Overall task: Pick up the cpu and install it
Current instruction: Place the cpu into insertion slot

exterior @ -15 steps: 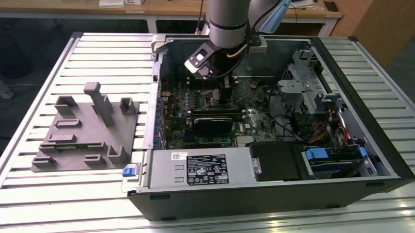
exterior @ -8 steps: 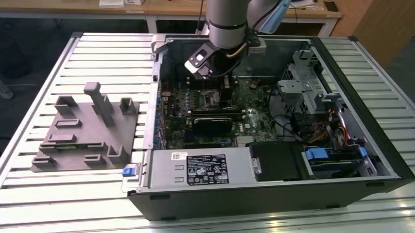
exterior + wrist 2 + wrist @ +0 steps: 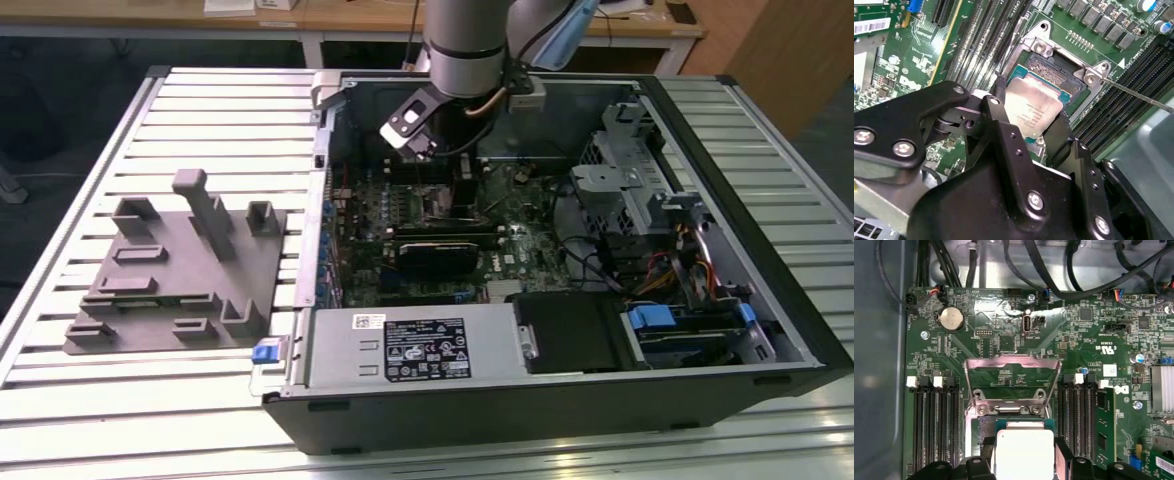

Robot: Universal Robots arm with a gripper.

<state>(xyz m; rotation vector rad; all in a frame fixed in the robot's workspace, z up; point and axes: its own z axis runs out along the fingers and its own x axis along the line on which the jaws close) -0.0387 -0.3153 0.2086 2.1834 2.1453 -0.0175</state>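
Observation:
The cpu (image 3: 1033,106), a flat square chip with a shiny silver top, is pinched between my gripper's (image 3: 1029,117) two black fingers (image 3: 998,102). It hangs just over the open socket (image 3: 1054,70) on the green motherboard, slightly tilted; I cannot tell whether it touches the socket. In the first wrist view the cpu (image 3: 1024,452) sits in front of the raised metal load plate (image 3: 1011,385), with my gripper (image 3: 1025,462) shut on its two sides. In the exterior view my gripper (image 3: 458,168) reaches down into the open computer case (image 3: 747,330), above the socket area (image 3: 434,200).
A grey plastic fixture (image 3: 174,270) lies on the slatted table at the exterior view's left. Inside the case are a black block (image 3: 434,255), a power supply (image 3: 400,345) and a drive cage (image 3: 627,170). Memory slots (image 3: 934,425) flank the socket. A thin lever (image 3: 1136,93) sticks out beside it.

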